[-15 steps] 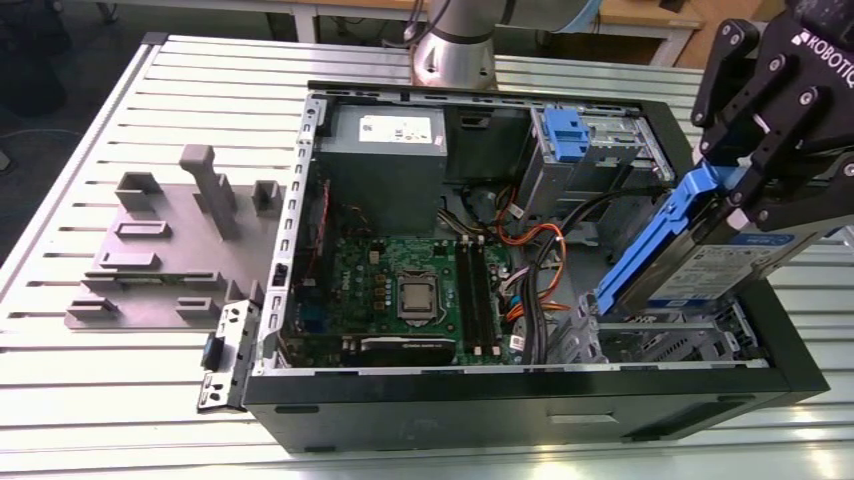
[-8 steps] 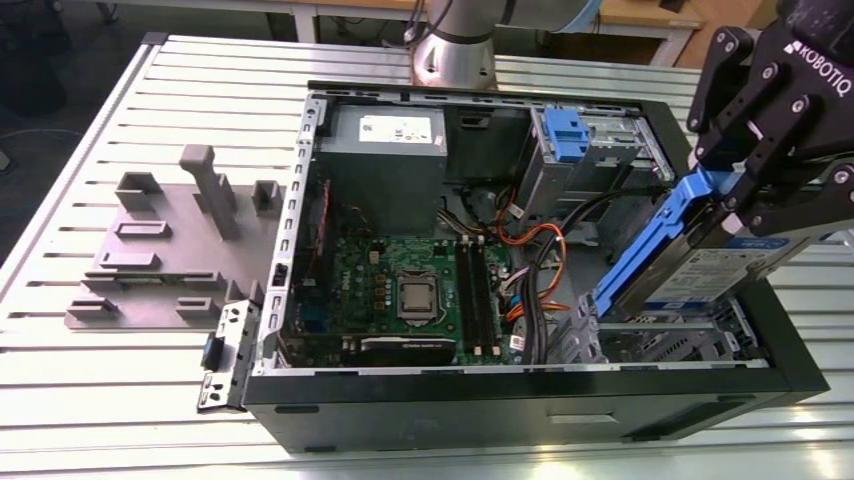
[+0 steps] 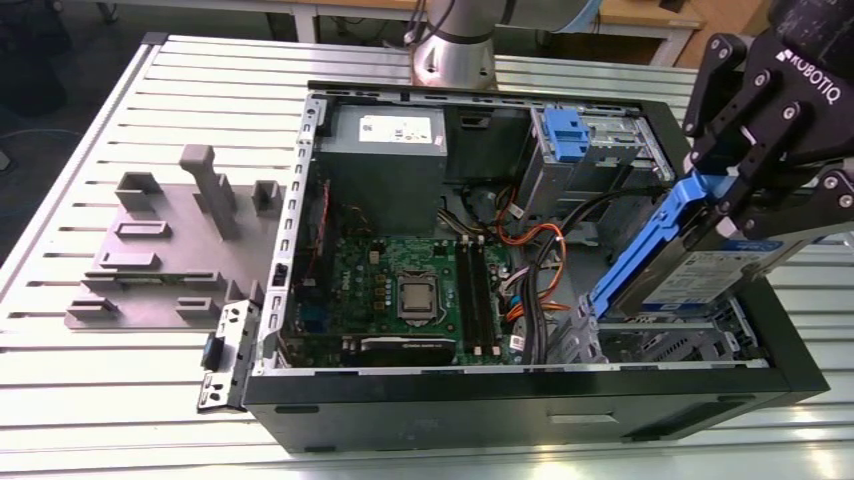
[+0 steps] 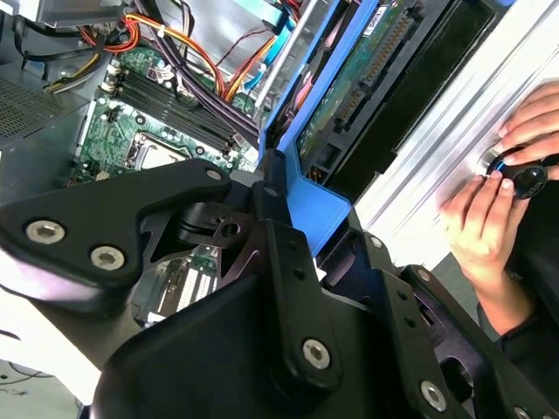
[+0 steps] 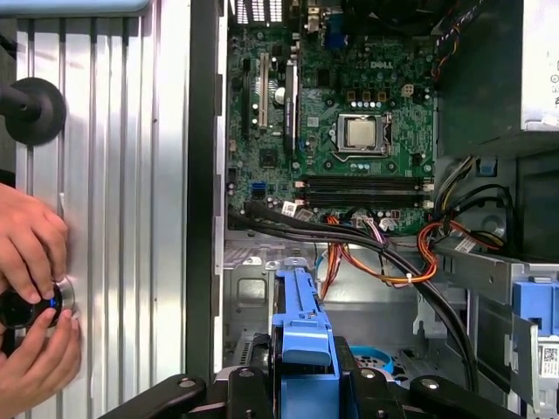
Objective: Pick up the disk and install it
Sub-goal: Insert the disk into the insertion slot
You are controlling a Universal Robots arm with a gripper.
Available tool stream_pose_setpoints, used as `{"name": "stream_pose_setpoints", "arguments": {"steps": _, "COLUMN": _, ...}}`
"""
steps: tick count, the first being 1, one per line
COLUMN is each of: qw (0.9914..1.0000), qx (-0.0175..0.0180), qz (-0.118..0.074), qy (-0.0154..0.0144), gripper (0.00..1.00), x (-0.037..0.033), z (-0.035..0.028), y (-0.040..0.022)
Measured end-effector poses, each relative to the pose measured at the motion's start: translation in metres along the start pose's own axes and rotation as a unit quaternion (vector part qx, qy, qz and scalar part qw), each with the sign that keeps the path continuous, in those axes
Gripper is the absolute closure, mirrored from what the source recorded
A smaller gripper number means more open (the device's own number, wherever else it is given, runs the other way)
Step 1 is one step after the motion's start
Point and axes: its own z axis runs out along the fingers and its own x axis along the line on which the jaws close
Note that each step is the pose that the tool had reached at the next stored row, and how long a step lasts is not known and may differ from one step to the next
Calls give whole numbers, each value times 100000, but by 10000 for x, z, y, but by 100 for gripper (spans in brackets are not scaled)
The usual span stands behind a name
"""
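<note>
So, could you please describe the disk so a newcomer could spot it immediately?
Find the open black computer case on the slatted table. Above its corner at the exterior view's right, the gripper holds the disk tilted: silver, labelled, blue-railed, unlike the fixed blue bracket.

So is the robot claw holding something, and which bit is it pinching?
Yes: the gripper holds the disk, pinched at its blue end tab, tilted over the computer case.
</note>
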Motion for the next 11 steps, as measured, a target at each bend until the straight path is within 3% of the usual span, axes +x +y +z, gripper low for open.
{"name": "stream_pose_setpoints", "arguments": {"steps": 11, "qw": 100000, "qx": -8, "qz": 4, "qy": -2, "gripper": 64, "x": -11, "z": 44, "y": 1}}
